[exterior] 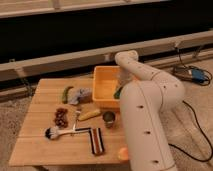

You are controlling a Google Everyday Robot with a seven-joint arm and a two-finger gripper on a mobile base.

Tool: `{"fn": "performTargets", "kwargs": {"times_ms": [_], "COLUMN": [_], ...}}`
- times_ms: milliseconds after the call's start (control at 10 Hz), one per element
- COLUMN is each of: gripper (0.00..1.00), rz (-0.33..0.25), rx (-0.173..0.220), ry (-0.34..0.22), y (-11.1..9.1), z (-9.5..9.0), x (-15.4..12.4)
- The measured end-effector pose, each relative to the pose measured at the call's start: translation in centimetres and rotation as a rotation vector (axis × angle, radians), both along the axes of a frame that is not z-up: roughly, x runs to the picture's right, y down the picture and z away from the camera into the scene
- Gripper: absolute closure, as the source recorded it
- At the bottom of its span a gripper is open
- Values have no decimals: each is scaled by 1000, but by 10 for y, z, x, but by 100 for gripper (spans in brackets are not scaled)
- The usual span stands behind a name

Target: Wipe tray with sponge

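The yellow tray (103,86) stands on the wooden table (40,147) at its far right side. My white arm (145,80) bends down from above into the tray's right half. My gripper (119,91) is low inside the tray, near the middle of its width. A small dark green thing (118,94) shows at the gripper's tip; it may be the sponge, but I cannot tell for certain. Most of the gripper is hidden behind my arm.
On the table left of the tray lie a green vegetable (66,93), a grey cloth (80,95), dark red grapes (61,117), a yellow banana-like piece (90,114), a metal cup (108,119), a brush (54,132) and a striped cloth (96,140); an orange ball (122,154) lies at the table's front edge. A blue device (193,75) lies on the floor.
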State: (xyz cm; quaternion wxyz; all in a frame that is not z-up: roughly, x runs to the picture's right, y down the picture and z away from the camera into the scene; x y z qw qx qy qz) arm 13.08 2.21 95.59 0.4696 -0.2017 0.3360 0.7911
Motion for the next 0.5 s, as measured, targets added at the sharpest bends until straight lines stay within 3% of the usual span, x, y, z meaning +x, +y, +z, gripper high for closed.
{"fn": "performTargets", "kwargs": {"times_ms": [500], "gripper": [100], "rz": [69], "rx": [32], "ry": [79], "y": [-2], "z": [-8], "x": [47]}}
